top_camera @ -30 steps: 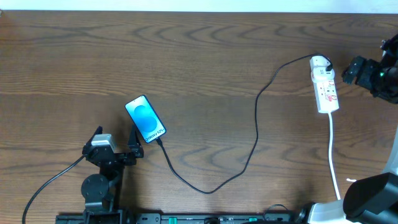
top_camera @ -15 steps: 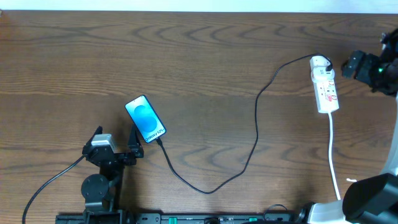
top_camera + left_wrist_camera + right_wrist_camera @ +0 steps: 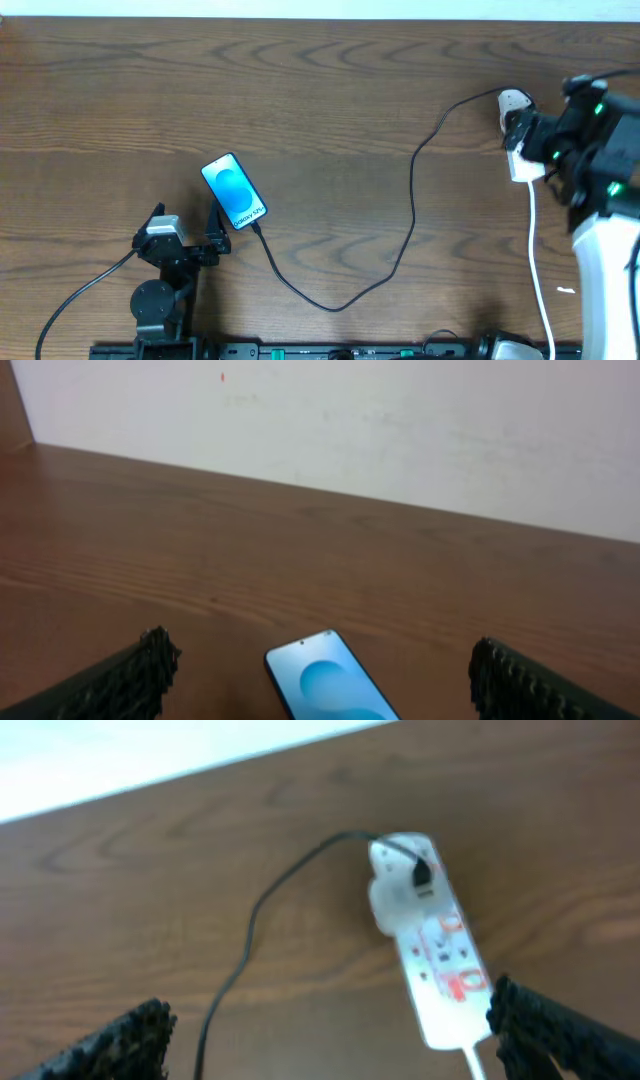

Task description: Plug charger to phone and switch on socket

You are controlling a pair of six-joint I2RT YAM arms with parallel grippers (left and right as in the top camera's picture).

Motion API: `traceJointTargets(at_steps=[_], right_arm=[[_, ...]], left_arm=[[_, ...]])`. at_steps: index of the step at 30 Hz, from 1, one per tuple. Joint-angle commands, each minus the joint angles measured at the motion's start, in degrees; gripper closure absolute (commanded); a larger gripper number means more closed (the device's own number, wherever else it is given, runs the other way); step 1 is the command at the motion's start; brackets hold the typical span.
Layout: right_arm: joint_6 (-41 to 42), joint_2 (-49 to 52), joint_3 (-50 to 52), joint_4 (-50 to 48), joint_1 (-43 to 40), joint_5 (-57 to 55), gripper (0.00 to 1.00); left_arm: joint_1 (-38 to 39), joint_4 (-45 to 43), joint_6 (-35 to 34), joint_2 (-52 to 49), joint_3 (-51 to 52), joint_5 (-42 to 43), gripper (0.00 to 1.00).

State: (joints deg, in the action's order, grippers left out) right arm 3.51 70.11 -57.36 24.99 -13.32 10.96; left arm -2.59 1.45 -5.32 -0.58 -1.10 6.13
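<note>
A: Over on the right, what is seen in the power strip (image 3: pixel 440 960)?
B: A white adapter (image 3: pixel 393 885) is seated in its far outlet, and the black charger cable (image 3: pixel 412 200) is led from it. The right gripper (image 3: pixel 330 1010) is held spread wide over the strip.
A: And the phone (image 3: pixel 234 190)?
B: It is laid face up and lit, just ahead of the left gripper (image 3: pixel 322 655), which is spread too; its near edge is touched by the cable's tip

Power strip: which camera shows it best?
The right wrist view: it shows the whole power strip, red marks and all, though blurred. Overhead, the right arm covers most of it. The left wrist view misses it.
</note>
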Motion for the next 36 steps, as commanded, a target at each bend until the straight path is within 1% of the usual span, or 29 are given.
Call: traceJointTargets(at_steps=[1, 7, 14, 21, 28, 34, 36], right_arm=[[0.3, -6.2, 9.7, -6.5, 2.4, 0.5, 0.01], [0.3, -16.0, 24.3, -21.3, 5.2, 1.5, 0.01], [0.3, -27.6, 36.7, -30.6, 6.6, 1.5, 0.01], [0.3, -38.4, 45.4, -34.9, 6.7, 1.4, 0.01], [0.3, -47.2, 51.3, -34.9, 6.7, 1.5, 0.01], [0.0, -56.7, 56.5, -35.0, 8.9, 1.0, 0.01], [-0.2, -58.9, 57.1, -33.5, 9.5, 0.5, 0.01]], left_arm=[[-0.2, 2.1, -0.3, 0.3, 0.9, 2.0, 0.04], [-0.2, 2.1, -0.3, 0.3, 0.9, 2.0, 0.05], [-0.2, 2.1, -0.3, 0.3, 0.9, 2.0, 0.05], [-0.2, 2.1, -0.3, 0.3, 0.9, 2.0, 0.05], [-0.2, 2.1, -0.3, 0.3, 0.9, 2.0, 0.05], [-0.2, 2.1, -0.3, 0.3, 0.9, 2.0, 0.05], [-0.2, 2.1, -0.3, 0.3, 0.9, 2.0, 0.05]])
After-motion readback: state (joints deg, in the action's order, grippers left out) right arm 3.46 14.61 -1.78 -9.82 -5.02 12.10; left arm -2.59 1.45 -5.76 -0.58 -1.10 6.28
